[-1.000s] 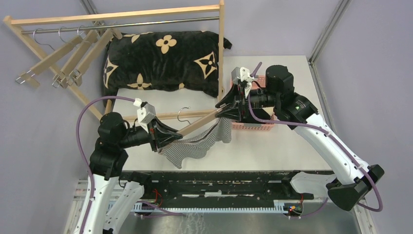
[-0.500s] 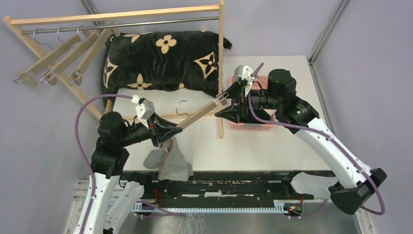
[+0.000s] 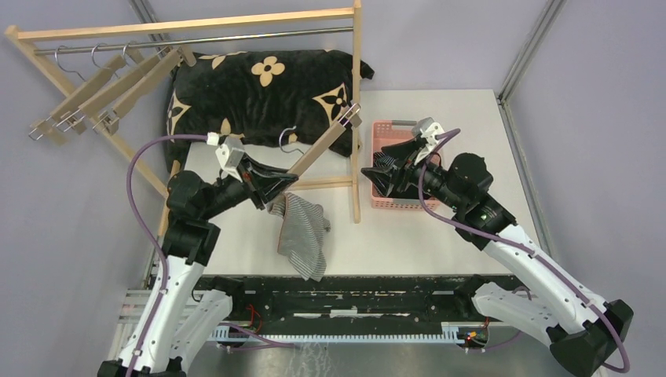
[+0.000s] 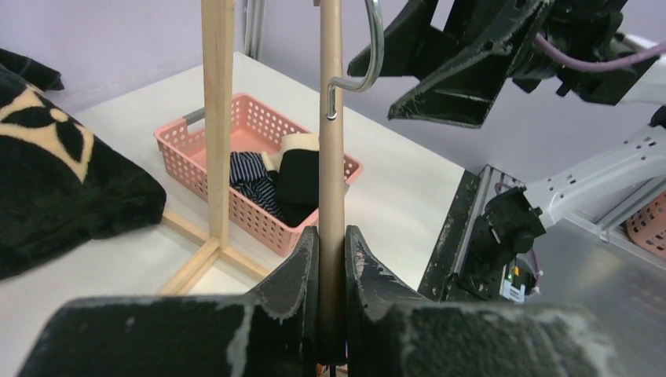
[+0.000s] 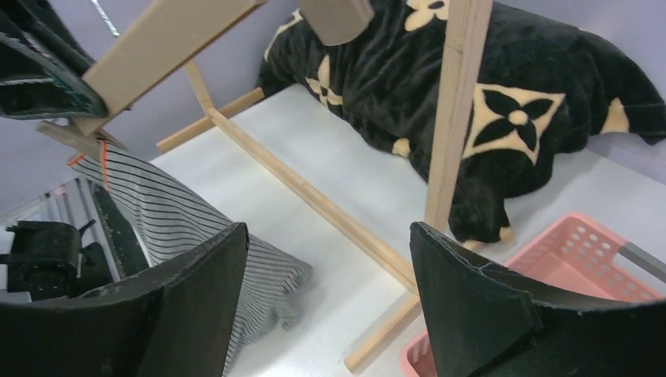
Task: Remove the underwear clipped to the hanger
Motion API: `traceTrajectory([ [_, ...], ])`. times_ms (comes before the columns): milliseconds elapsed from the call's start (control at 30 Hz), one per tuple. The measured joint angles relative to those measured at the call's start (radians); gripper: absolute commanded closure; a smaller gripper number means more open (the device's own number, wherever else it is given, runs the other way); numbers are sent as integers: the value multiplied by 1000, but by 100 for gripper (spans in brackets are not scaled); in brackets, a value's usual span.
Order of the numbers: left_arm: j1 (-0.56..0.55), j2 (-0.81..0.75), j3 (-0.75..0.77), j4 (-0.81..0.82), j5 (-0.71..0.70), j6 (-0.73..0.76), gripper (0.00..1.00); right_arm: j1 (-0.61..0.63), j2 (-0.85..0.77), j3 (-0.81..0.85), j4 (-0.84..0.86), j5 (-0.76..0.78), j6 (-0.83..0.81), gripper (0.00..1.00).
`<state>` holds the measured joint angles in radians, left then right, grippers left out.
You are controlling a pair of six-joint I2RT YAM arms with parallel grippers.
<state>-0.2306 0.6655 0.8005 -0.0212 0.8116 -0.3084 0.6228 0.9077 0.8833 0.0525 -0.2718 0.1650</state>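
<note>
Left claw (image 4: 331, 259) is clamped hard on the wooden hanger (image 3: 323, 144). The pinstriped underwear (image 3: 302, 236) dangles just below it, apparently caught by one clip. Right claw (image 5: 326, 259) is wide open and empty beside the pink basket (image 4: 212, 177), which holds the navy pair (image 4: 250, 174) and black pair (image 4: 298, 181). I'd hold the bar steady and reach for its far end. The rack post (image 3: 357, 47) stands between the claws, with the cushion (image 3: 259, 94) beyond.

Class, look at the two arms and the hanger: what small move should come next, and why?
Probably the right jaws, open and empty by the basket, should reach to the hanger's far end. The striped shorts hang from the near end of the hanger, which the left jaws grip shut; the far clip is bare.
</note>
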Motion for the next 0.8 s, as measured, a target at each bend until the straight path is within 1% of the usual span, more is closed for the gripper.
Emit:
traceTrajectory([
  [333, -27, 116, -11, 262, -21, -133, 97, 0, 106, -8, 180, -167, 121, 18],
  [467, -66, 143, -21, 325, -18, -159, 97, 1, 114, -8, 224, -195, 148, 18],
  [600, -106, 159, -46, 386, -14, -182, 97, 1, 114, -11, 310, -198, 171, 20],
  [800, -176, 236, -158, 670, -1, -328, 97, 1, 133, -22, 535, -204, 248, 23],
])
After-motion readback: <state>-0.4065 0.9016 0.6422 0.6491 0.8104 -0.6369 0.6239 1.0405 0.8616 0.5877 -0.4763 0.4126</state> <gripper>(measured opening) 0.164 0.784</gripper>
